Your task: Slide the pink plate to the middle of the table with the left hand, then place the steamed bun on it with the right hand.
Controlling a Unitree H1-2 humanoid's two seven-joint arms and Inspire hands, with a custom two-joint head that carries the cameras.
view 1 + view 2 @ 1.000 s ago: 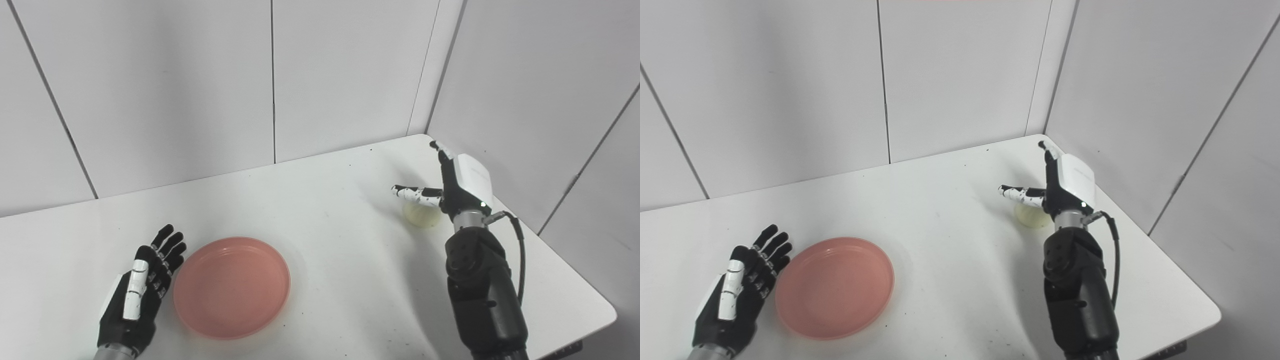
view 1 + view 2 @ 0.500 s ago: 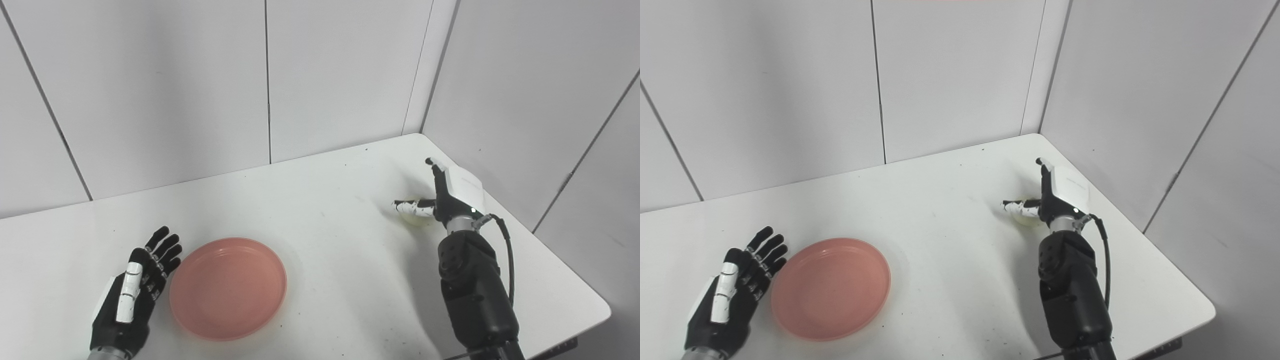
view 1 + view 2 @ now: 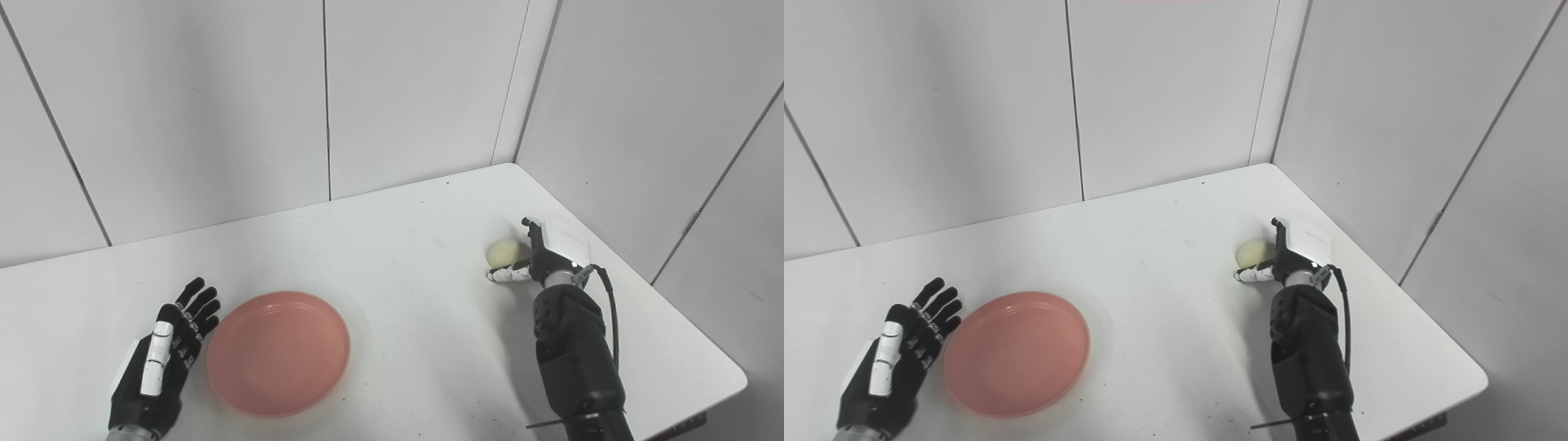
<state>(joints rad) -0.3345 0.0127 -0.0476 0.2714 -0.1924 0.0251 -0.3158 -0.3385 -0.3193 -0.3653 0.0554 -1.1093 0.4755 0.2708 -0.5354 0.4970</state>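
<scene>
The pink plate (image 3: 278, 352) lies on the white table, left of the middle and near the front. My left hand (image 3: 162, 361) rests open just left of its rim, fingers spread and pointing away from me; I cannot tell if it touches the rim. The pale steamed bun (image 3: 503, 251) sits on the table at the right. My right hand (image 3: 542, 254) is down beside it, open. The thumb (image 3: 505, 275) reaches along the bun's near side, and the fingers stand at its right side, mostly hidden behind the white back of the hand.
The white table (image 3: 404, 306) fills a corner of white wall panels behind and to the right. Its right edge (image 3: 674, 306) runs close beside my right arm. Between plate and bun lies bare tabletop with small dark specks.
My right hand has come down from above the bun to table level, the thumb now on the bun's near side. The view shifted slightly. Left hand and plate have stayed put.
</scene>
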